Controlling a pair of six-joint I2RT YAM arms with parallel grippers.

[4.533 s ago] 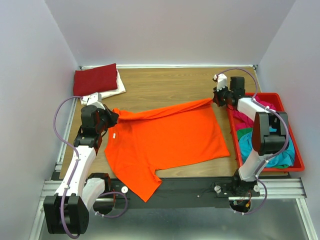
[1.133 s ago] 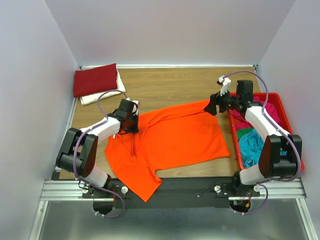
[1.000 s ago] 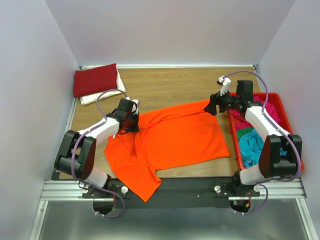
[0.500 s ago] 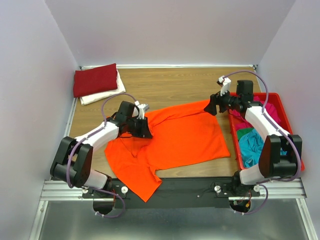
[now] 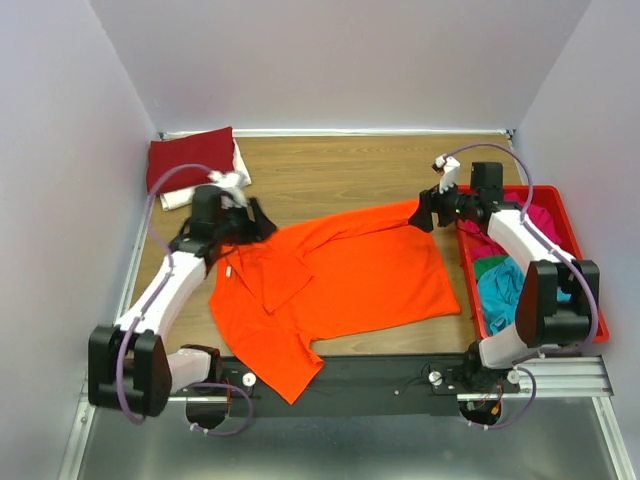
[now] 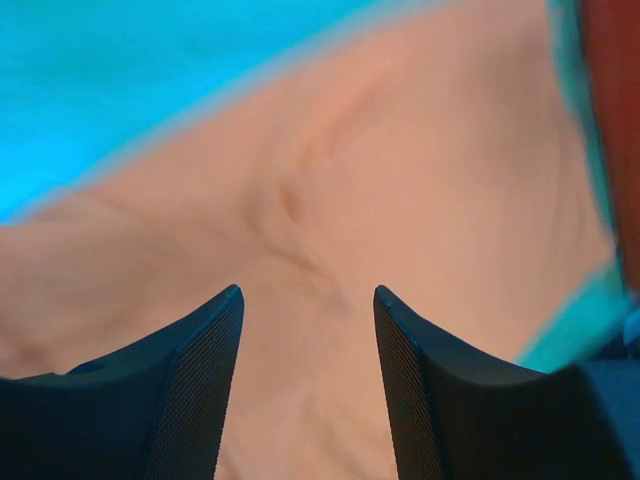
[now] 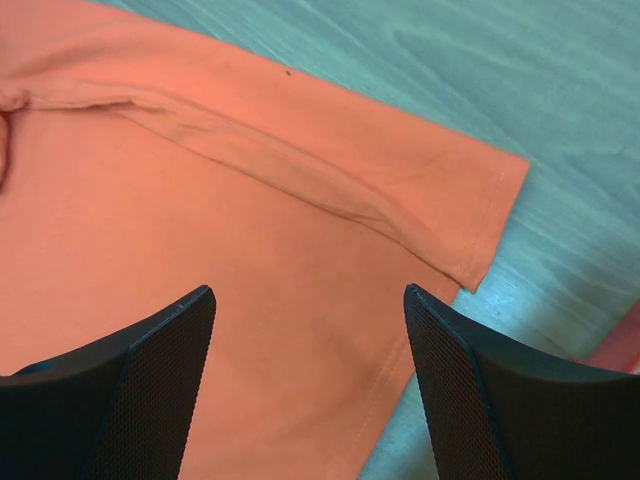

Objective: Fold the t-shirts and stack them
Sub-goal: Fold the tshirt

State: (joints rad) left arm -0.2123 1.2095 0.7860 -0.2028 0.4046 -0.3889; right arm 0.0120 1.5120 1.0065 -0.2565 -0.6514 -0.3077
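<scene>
A bright orange t-shirt (image 5: 350,275) lies spread on the wooden table, and its left sleeve (image 5: 278,277) is folded inward onto the body. My left gripper (image 5: 256,222) hovers open at the shirt's far left shoulder. In the left wrist view its fingers (image 6: 205,380) stand apart over orange cloth (image 6: 420,190) with nothing between them. My right gripper (image 5: 420,212) hangs open over the shirt's far right corner (image 7: 488,205), holding nothing. A folded dark red t-shirt (image 5: 190,158) rests on a folded white one (image 5: 238,176) at the back left.
A red plastic tray (image 5: 598,318) stands at the right edge. It holds crumpled teal (image 5: 505,290), magenta (image 5: 545,215) and green (image 5: 487,266) cloth. The orange shirt's near sleeve hangs over the table's front edge (image 5: 290,385). Grey walls close in on both sides.
My left gripper carried the sleeve inward, opened and let it go. It then drew back to the left, and the sleeve now lies folded on the shirt. The right arm has opened its gripper and risen a little.
</scene>
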